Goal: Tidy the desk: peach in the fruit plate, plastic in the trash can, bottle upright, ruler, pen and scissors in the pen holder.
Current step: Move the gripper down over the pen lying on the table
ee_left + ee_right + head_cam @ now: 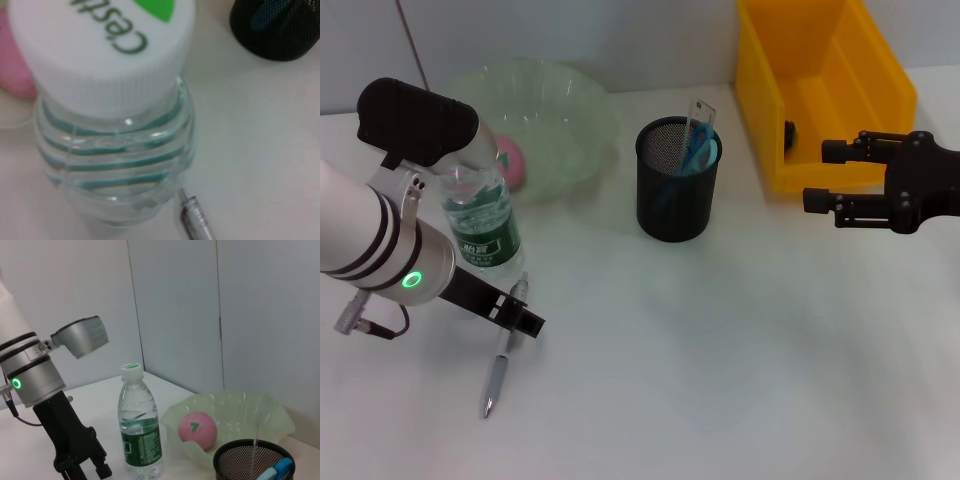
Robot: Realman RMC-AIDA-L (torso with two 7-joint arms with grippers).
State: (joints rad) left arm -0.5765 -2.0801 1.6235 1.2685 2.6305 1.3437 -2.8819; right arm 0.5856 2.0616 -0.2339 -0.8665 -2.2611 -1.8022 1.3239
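Now the left gripper (515, 310) is seen at the lower left of the head view, right over the pen (501, 350); it is open. The bottle (480, 222) is stood upright behind it, and the right gripper (820, 176) is held spread wide beside the yellow bin (820, 90).

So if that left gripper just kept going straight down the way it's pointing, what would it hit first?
Most likely the pen lying on the desk. The left gripper points down right over it, beside the upright bottle. Depth is hard to judge, so it might land on the desk just beside the pen.
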